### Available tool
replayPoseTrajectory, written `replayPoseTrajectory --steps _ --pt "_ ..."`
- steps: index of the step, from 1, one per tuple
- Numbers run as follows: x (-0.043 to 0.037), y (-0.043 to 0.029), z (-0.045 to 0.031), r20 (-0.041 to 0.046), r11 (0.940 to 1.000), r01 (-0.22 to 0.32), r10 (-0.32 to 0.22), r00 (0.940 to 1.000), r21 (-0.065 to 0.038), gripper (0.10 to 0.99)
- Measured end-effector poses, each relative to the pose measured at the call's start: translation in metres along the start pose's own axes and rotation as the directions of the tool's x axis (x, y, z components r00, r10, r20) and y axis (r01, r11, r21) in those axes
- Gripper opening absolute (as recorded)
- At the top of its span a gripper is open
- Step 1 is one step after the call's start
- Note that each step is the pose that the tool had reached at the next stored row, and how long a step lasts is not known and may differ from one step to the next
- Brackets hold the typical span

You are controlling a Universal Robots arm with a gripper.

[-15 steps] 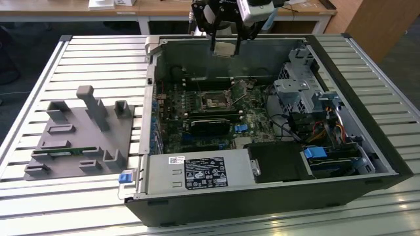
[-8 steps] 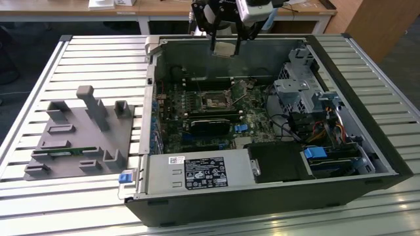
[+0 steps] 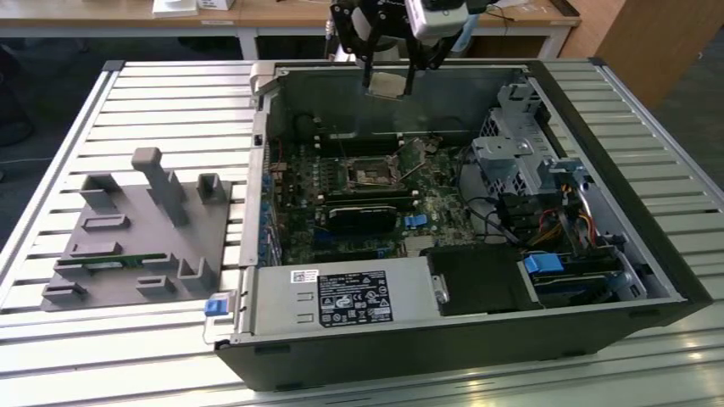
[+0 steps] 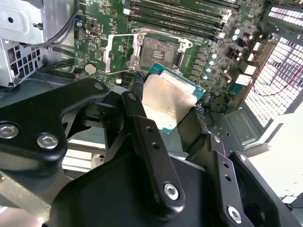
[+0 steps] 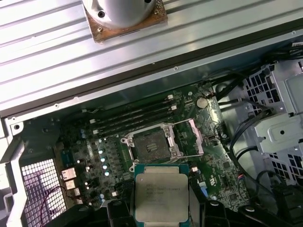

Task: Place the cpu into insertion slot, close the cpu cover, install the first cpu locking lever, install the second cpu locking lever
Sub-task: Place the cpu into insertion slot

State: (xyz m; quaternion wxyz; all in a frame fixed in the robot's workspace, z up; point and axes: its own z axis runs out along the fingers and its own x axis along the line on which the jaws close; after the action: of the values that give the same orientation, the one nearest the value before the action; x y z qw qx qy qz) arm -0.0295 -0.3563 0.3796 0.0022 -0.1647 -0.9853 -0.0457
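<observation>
Nearest to the exterior camera lies the power supply (image 3: 339, 297) of the open computer case (image 3: 667, 280); it carries a white label (image 3: 353, 298) whose print is too small to read. Taking this picture as a clock face, the gripper (image 3: 388, 78) hangs at 12 o'clock, over the far wall of the case, its fingers wide apart on the cpu (image 3: 387, 85). The insertion slot (image 3: 372, 175) lies at about 6 o'clock from the cpu, well apart from it and lower, on the green board (image 3: 297, 222). The cpu cover (image 3: 420, 146) stands lifted at about 1 o'clock from the slot. A grey fixture (image 3: 136, 237) rests on the table (image 3: 68, 127) at 9 o'clock, far from the work. In the second wrist view the two black fingers (image 4: 147, 142) pinch the cpu (image 4: 165, 101) by opposite edges, silver top toward the camera. Beyond it the insertion slot (image 4: 160, 51) is uncovered, between the folded-back cpu cover (image 4: 115, 54) and the memory slots (image 4: 175, 12). In the first wrist view the cpu (image 5: 161, 196) is near the insertion slot (image 5: 152, 144) but not over it. Their edges look almost parallel, with a small turn between them, I judge. Grey print marks the chip's top; I do not copy it.
</observation>
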Motion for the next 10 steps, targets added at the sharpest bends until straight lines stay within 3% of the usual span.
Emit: replayPoseTrajectory --steps 10 --pt "0.0000 -0.0001 0.0001 0.0054 0.9982 -0.060 0.060 0.9982 -0.001 0.541"
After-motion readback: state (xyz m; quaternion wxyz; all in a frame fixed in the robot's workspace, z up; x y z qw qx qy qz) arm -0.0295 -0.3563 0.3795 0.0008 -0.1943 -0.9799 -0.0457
